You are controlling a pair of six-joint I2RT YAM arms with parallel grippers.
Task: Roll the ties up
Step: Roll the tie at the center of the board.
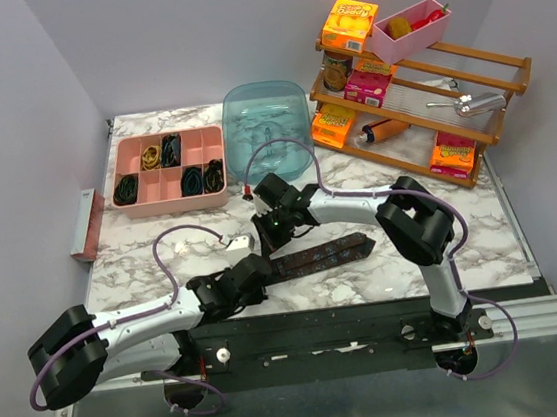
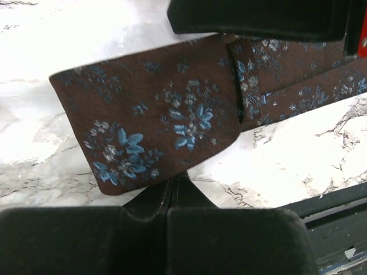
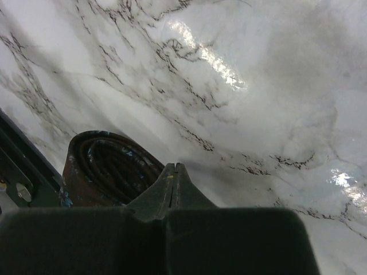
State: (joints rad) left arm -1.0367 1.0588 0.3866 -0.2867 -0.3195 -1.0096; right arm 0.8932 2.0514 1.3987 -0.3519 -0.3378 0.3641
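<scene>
**Both grippers closed at the half-rolled brown tie**

I'm looking at a white marble table (image 1: 127,251) boxed in by plain grey walls. At the back left sits a pink divided tray (image 1: 176,206) with rolled ties (image 1: 126,191) in several of its compartments. Just to its right is a translucent blue container (image 1: 263,120), and a wooden rack (image 1: 488,56) of orange cartons (image 1: 350,21) fills the back right corner.

The dark brown tie (image 1: 324,255) lies near the front edge of the table, between my two arms. Close up it shows small blue and white flowers (image 2: 149,120). Its left end is wound into a coil (image 3: 109,169), and the rest trails flat to the right.

My left gripper (image 1: 258,271) is at the coiled end. In its wrist view the fingers (image 2: 175,186) are pressed together with only a thin seam between them, and their tip meets the near edge of the fabric. I see no cloth between them.

My right gripper (image 1: 272,237) reaches in from behind. Its fingers (image 3: 174,172) are also together, right beside the coil's rim. I cannot tell whether they touch it.
</scene>
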